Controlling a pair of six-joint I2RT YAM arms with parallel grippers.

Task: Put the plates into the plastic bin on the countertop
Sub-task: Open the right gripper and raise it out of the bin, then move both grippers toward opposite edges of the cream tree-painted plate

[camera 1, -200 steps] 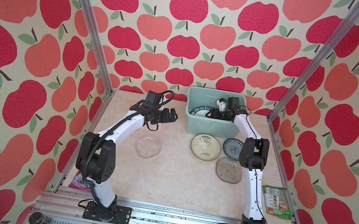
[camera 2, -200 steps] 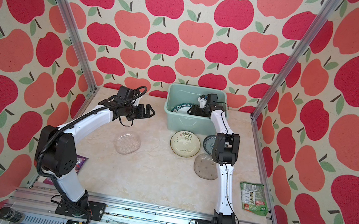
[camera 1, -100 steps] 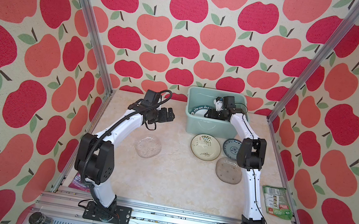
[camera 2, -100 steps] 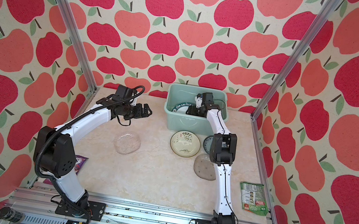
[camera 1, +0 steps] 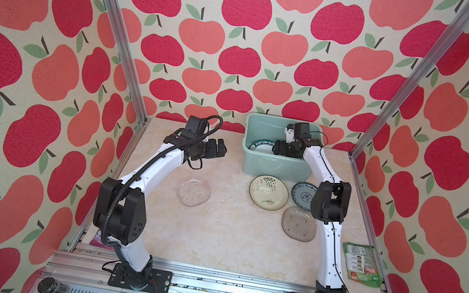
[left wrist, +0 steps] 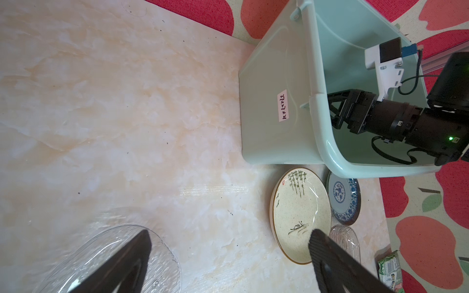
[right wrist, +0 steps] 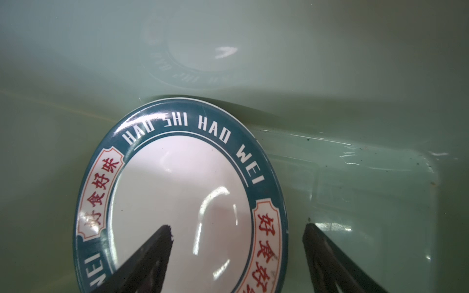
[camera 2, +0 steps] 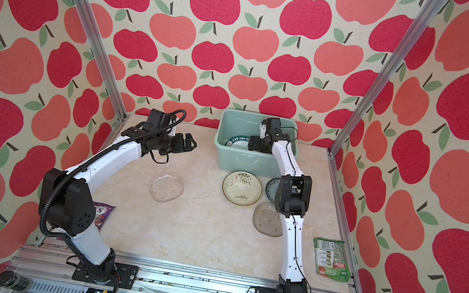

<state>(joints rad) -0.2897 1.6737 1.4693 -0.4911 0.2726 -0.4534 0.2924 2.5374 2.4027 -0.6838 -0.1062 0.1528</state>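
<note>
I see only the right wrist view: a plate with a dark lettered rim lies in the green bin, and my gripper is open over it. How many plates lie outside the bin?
Observer: Four on the countertop: a cream floral plate, a blue patterned plate, a left clear glass plate and a right clear glass plate.
Operator: Where is the left gripper?
Observer: The left gripper hangs open, holding nothing, left of the plastic bin.
Operator: Anything besides plates?
Observer: A green snack packet at the right edge, a purple snack packet at the front left.
</note>
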